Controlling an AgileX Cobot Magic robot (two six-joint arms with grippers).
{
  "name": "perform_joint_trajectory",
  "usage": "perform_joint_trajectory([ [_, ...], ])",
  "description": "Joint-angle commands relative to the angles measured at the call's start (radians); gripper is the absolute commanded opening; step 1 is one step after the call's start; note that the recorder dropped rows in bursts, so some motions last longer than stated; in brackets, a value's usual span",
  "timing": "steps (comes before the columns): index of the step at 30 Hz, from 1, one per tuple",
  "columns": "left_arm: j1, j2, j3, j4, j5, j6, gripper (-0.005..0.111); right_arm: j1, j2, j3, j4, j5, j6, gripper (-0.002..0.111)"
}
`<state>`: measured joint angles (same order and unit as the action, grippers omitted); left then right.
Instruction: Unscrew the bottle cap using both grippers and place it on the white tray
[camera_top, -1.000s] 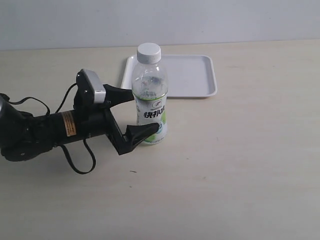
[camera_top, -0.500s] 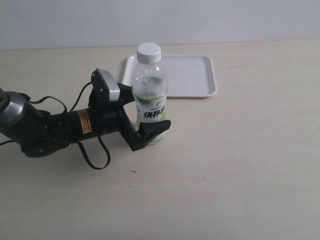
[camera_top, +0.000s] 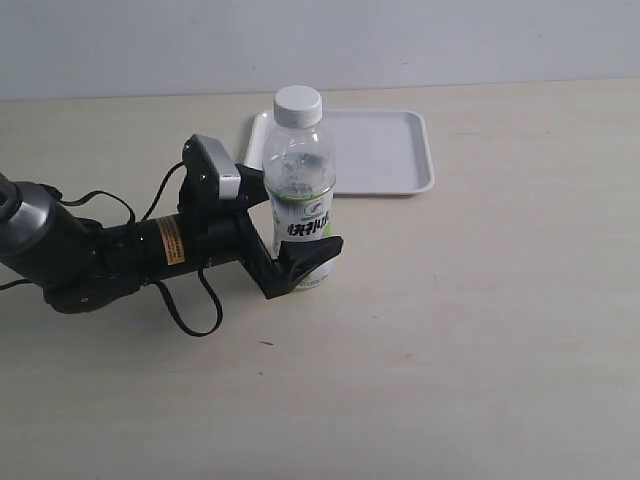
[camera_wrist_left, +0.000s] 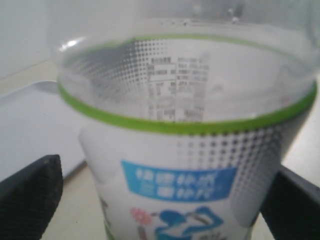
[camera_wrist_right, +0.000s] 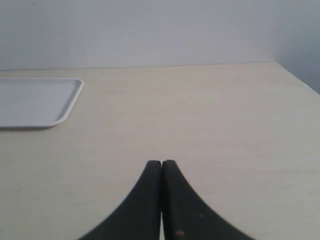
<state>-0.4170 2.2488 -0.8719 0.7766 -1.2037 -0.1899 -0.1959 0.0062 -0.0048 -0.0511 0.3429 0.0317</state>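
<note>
The bottle (camera_top: 299, 180) stands upright on the table in front of the white tray (camera_top: 390, 150), with the white bottle cap (camera_top: 298, 103) screwed on its neck. My left gripper (camera_top: 300, 222) lies level with the label, open, one finger on each side of the bottle's lower half. In the left wrist view the bottle (camera_wrist_left: 185, 125) fills the space between the two black fingers (camera_wrist_left: 32, 192), with a small gap on one side. My right gripper (camera_wrist_right: 161, 163) is shut and empty, high over bare table, and does not appear in the exterior view.
The left arm's black body (camera_top: 90, 260) with its orange label and looping cables lies along the table on the left. In the right wrist view a corner of the white tray (camera_wrist_right: 35, 102) shows far from the gripper, and the table's edge (camera_wrist_right: 300, 82) lies to one side.
Over the last second the left arm slid right, bringing its fingers, already on both sides of the bottle, further around it. Almost nothing moved in the last half second.
</note>
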Motion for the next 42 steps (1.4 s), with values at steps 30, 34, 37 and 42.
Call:
perform_joint_trajectory([
  [30, -0.002, -0.003, -0.003, -0.003, -0.017, 0.000, 0.000, 0.003, -0.006, 0.005, 0.000, -0.005, -0.001, 0.000],
  [34, -0.002, -0.003, -0.003, -0.003, -0.017, 0.002, 0.000, 0.003, -0.006, 0.005, 0.000, -0.005, -0.001, 0.000],
  [37, -0.002, -0.003, -0.003, -0.003, -0.017, 0.004, 0.000, 0.003, -0.006, 0.005, 0.000, -0.005, -0.001, 0.000],
  [42, 0.000, -0.003, -0.003, -0.003, -0.017, 0.060, 0.000, 0.003, -0.006, 0.005, 0.000, -0.005, -0.001, 0.000],
])
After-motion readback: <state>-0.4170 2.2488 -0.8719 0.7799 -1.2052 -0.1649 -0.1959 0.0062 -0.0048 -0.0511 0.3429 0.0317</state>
